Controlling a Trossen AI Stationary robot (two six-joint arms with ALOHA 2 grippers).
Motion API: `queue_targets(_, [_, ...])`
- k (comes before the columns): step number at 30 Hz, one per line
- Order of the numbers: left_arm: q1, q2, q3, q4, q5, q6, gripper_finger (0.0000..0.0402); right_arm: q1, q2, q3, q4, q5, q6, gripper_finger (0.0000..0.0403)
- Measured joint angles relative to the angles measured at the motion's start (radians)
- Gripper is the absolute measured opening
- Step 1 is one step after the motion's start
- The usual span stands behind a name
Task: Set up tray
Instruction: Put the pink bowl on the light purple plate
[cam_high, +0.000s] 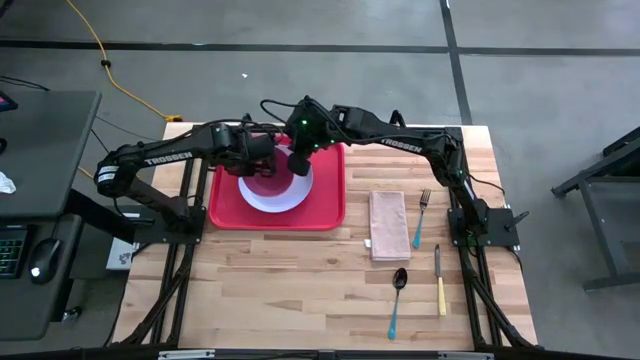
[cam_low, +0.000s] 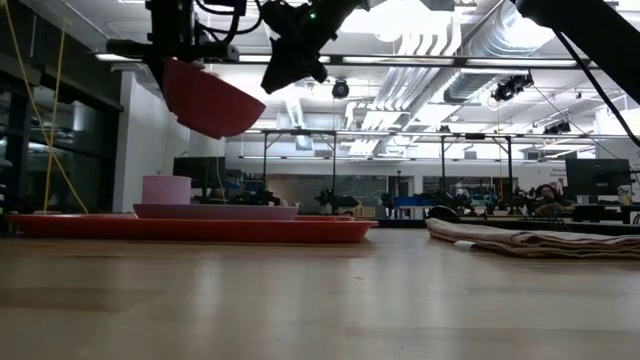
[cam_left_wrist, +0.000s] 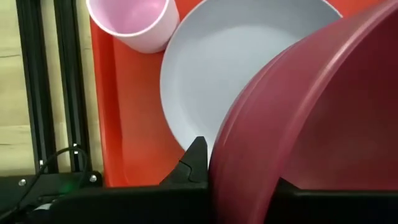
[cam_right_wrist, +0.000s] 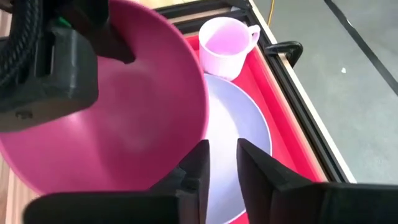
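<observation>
High view, tray: the tray (cam_high: 330, 205) lies flat at the back left of the surface (cam_high: 300, 290), carrying a lavender plate (cam_high: 275, 197); a napkin (cam_high: 388, 225), fork (cam_high: 421, 218), knife (cam_high: 439, 282) and spoon (cam_high: 397, 300) lie well apart to its right.
High view, grippers: left gripper (cam_high: 268, 160) and right gripper (cam_high: 300, 160) meet above the plate over a dark red bowl (cam_high: 265, 181).
Low view, bowl: the bowl (cam_low: 205, 98) hangs tilted, clear above the plate (cam_low: 215, 211) and the tray (cam_low: 190, 228).
Left wrist view, grip: the left gripper (cam_left_wrist: 236, 180) is pinched on the rim of the bowl (cam_left_wrist: 311, 118); a pink cup (cam_left_wrist: 130, 22) stands in the tray's corner beside the plate.
Right wrist view, grip: the right gripper (cam_right_wrist: 221, 163) stands slightly parted just beside the bowl's rim, holding nothing that I can see.
Handling, tray: likely light, stiff plastic, smooth and a bit slippery, not fragile; best pinched at the low raised rim on a bare long edge, kept level since its load could slide.
</observation>
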Motion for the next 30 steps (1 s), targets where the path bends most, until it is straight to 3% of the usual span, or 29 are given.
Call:
queue_targets(4, [0.0, 0.0, 0.0, -0.004, -0.022, -0.001, 0.0044, -0.008, 0.0, 0.0, -0.058, 0.002, -0.024, 0.0077])
queue_targets(12, [-0.001, 0.0, -0.077, 0.066, -0.041, -0.01, 0.0044, -0.031, 0.0, 0.0, -0.19, 0.112, -0.027, 0.009])
queue_targets(21, [0.004, 0.001, -0.231, 0.258, -0.046, -0.038, 0.0044, -0.046, 0.0, 0.0, -0.213, 0.115, -0.027, 0.0092])
queue_targets(30, [0.088, 0.023, -0.328, 0.395, -0.019, -0.02, 0.0044, -0.046, 0.001, 0.0, -0.213, 0.111, -0.026, 0.009])
